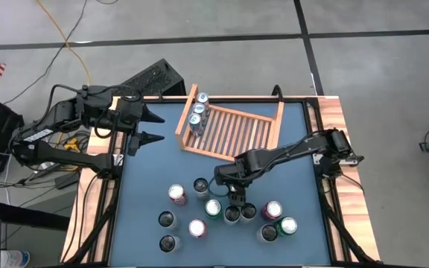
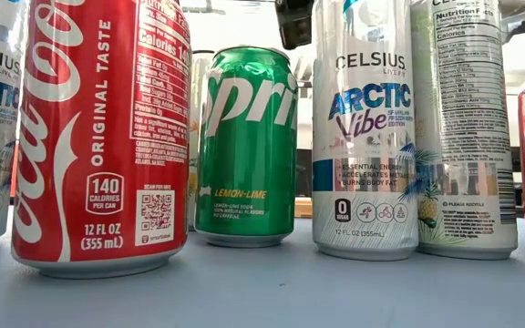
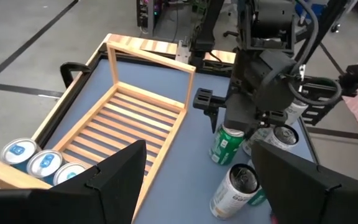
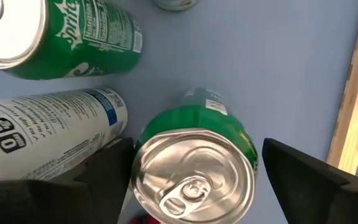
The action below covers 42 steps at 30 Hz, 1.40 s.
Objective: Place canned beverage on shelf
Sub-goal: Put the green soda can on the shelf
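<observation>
The right gripper hangs over the table's middle, fingers apart astride a green can, not clamped. The shelf sits at the far edge, three cans along its left board. The left gripper waits open near the far left corner.

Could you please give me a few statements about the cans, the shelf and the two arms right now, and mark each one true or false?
1. Three cans stand in the shelf along one side board. True.
2. The right tool is above the cans grouped on the blue mat. True.
3. The can between the right tool's fingers is red. False: it is a green can.
4. The left tool holds a can. False: it is open and empty, beside the shelf.
5. The shelf is full. False: most slats are bare.
</observation>
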{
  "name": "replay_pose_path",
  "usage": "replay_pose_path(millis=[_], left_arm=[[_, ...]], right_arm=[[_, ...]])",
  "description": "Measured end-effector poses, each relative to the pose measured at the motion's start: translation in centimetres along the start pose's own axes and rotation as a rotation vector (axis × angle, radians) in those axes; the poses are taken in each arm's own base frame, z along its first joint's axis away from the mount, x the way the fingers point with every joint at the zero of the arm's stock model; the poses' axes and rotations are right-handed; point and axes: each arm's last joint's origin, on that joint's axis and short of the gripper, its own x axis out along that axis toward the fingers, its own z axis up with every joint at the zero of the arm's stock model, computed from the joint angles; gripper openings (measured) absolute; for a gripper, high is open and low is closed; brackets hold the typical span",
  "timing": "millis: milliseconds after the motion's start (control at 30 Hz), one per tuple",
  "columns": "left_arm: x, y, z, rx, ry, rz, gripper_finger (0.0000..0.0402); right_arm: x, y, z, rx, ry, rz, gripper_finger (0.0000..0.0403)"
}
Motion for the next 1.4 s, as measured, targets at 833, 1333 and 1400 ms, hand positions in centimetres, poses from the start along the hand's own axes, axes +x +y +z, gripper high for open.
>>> replay_pose_path(millis=[833, 1333, 1400], left_arm=[[0.0, -0.1, 0.0, 0.020, 0.002, -0.021, 0.0279], [4.8, 2.5, 0.2, 0.070, 0.066, -0.220, 0.0279], [5.7, 3.5, 0.1, 0.071, 0.089, -0.197, 0.0279]], right_arm=[[-1.3, -2.8, 0.7, 0.077, -0.050, -0.083, 0.0270], [-9.7, -7.6, 3.0, 0.081, -0.181, -0.163, 0.0268], [-10.6, -8.4, 3.2, 0.079, -0.199, -0.200, 0.0268]])
